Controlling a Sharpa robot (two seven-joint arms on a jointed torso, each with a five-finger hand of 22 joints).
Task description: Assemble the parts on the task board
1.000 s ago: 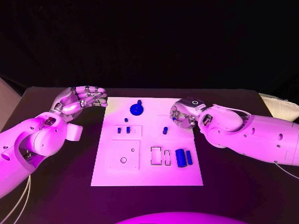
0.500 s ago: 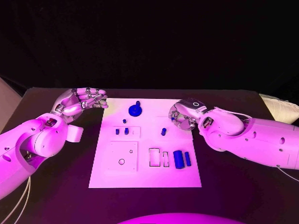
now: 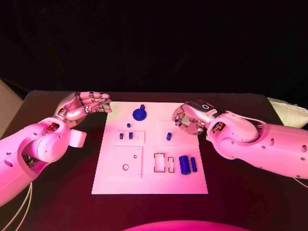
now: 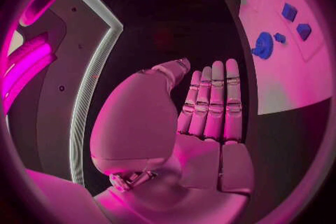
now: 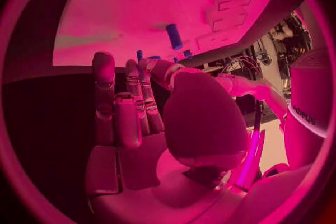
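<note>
- The task board lies flat in the middle of the black tabletop.
- The left hand hovers just beside the board's far left corner, fingers curled in, holding nothing.
- The right hand is over the board's far right edge, fingers curled; I cannot tell whether it holds anything.
- Blue parts sit on the board, including a round piece near its far edge.
</note>
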